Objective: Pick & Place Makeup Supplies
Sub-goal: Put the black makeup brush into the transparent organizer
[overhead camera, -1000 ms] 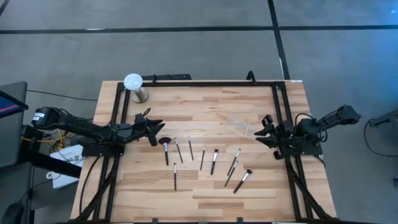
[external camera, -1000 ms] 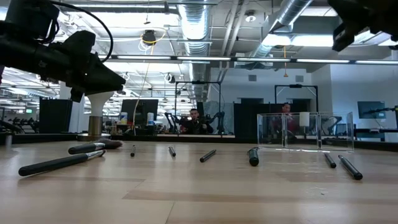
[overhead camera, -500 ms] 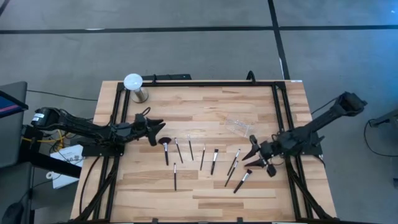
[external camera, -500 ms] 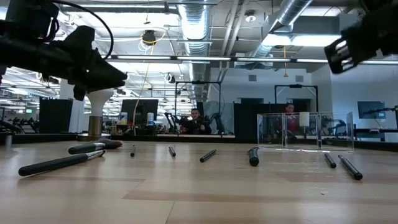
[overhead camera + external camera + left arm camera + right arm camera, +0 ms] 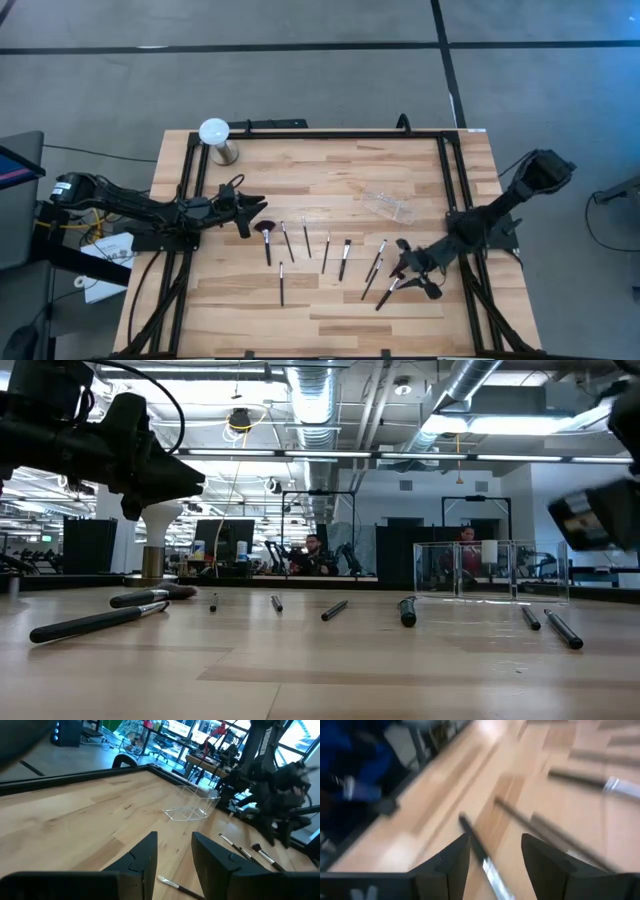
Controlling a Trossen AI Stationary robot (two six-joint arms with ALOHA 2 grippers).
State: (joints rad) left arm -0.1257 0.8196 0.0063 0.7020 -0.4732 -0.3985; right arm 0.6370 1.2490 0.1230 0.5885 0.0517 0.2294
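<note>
Pale butcher-block table (image 5: 330, 170), planks of light wood inside a black metal frame. Scattered across the middle and right of it, the makeup brushes (image 5: 325, 253): thin dark stick handles, silvery ferrules, small dark bristle tips, all lying flat and mostly apart from one another. One fan brush (image 5: 265, 231) with a wide reddish-brown head, leftmost of the spread.

Right gripper (image 5: 412, 275) low over the rightmost brush (image 5: 389, 291), fingers spread apart, nothing between them; through its own wrist camera, a dark handle with a shiny ferrule (image 5: 481, 855) lying in the gap (blurred, so contact unclear). Left gripper (image 5: 250, 212) at the table's left side just beside the fan head, its blunt dark fingers (image 5: 145, 857) parted and empty.

Clear plastic container (image 5: 388, 205), boxy and see-through, near the right rail. White globe on a metal base (image 5: 215, 139) at the far left corner.
</note>
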